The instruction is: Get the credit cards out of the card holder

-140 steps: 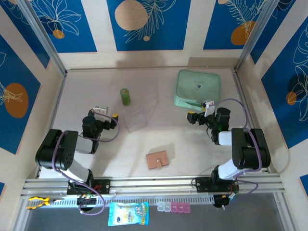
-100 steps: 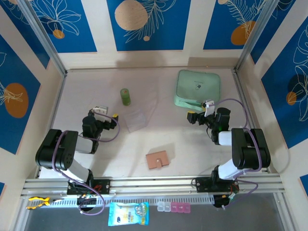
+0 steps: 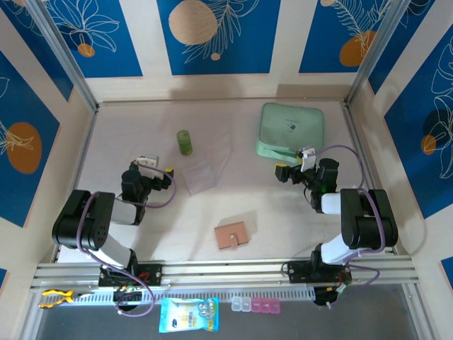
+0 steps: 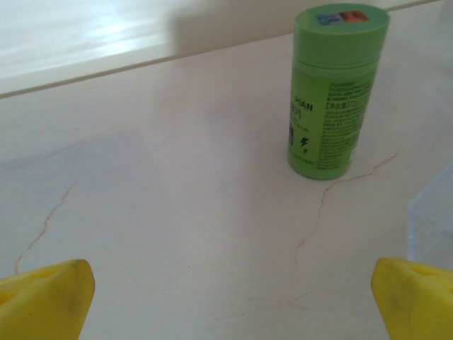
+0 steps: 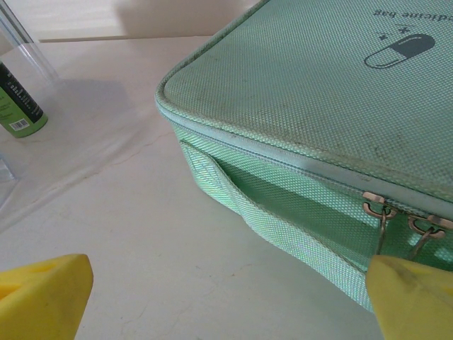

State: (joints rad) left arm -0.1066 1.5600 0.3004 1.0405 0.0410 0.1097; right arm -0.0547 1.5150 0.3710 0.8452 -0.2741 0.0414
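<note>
Pale tabletop (image 3: 283,227): card holder (image 3: 232,234) closed, near the front edge between the arms. Left gripper (image 4: 226,301) and right gripper (image 5: 226,304) spread wide, empty, far off. Risk of sliding under a one-sided pinch.

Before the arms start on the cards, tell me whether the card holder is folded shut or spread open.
Folded shut: the card holder lies flat as a single salmon-tan panel, its outer face and snap dot turned up.

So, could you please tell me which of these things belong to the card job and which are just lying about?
For the job:
- card holder, lying shut near the front edge

Just lying about:
- green bottle
- clear box
- mint-green pouch
</note>
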